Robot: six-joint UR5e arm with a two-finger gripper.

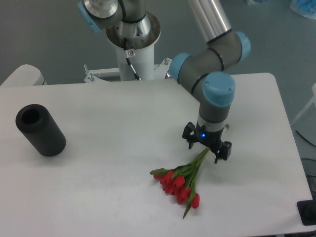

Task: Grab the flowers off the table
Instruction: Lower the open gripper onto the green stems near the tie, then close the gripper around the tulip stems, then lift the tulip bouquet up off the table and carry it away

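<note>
The flowers (180, 181) lie on the white table (118, 118) at the front right: red tulip buds toward the front, green stems running up and to the right. My gripper (207, 147) hangs low over the upper end of the stems. Its two dark fingers stand apart, one on each side of the stem ends, and the jaws look open. The fingers do not touch the stems.
A black cylinder (40, 130) stands upright at the table's left. The arm's white base column (133, 47) stands at the back edge. The table's right edge is close to the gripper.
</note>
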